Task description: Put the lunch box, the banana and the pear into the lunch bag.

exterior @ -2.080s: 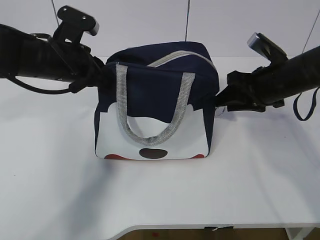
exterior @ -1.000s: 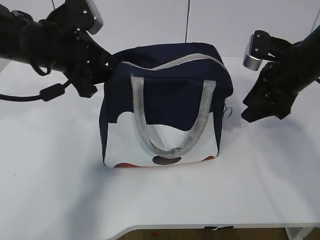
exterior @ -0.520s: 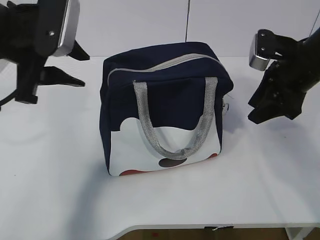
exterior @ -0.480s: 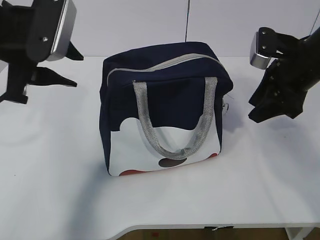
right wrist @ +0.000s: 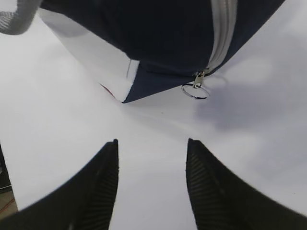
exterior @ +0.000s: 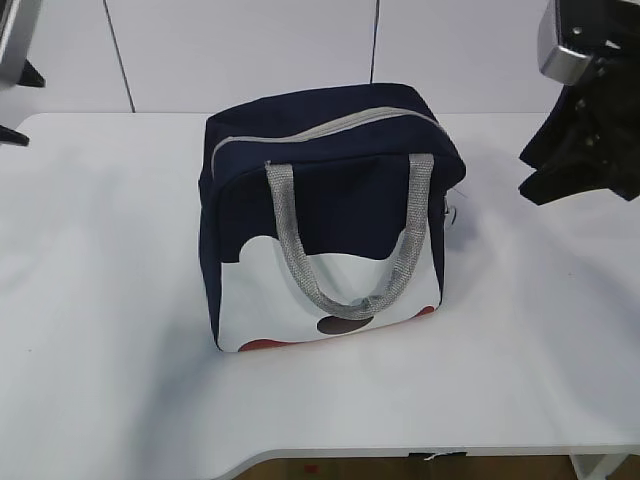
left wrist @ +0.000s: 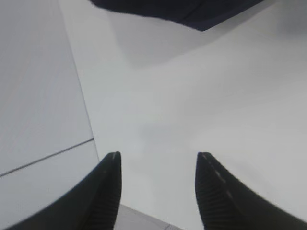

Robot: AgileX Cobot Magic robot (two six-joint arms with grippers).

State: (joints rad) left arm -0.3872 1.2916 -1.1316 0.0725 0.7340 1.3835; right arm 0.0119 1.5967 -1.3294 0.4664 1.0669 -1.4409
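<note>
Exterior view: a boxy navy-blue fabric lunch bag [exterior: 330,215] with a white lower front panel, grey webbing handles [exterior: 345,250] and a grey zipper [exterior: 330,128] stands upright at the centre of the white tabletop [exterior: 110,330]. The zipper looks drawn shut. No lunch box, banana or pear is visible, so they are probably inside.

The left gripper [left wrist: 158,160], seen from its wrist, hangs open and empty over bare tabletop, with the bag's corner at 12 o'clock. The right gripper [right wrist: 152,143] is also open and empty; the metal ring pull [right wrist: 194,91] lies at about 1 o'clock from it, apart.

The bag looks soft, light and likely to sag. The handles or the ring pull seem the surest holds.

Compared with two seconds ago, both arms have drawn up and away from the bag's sides, and the bag has turned slightly.
</note>
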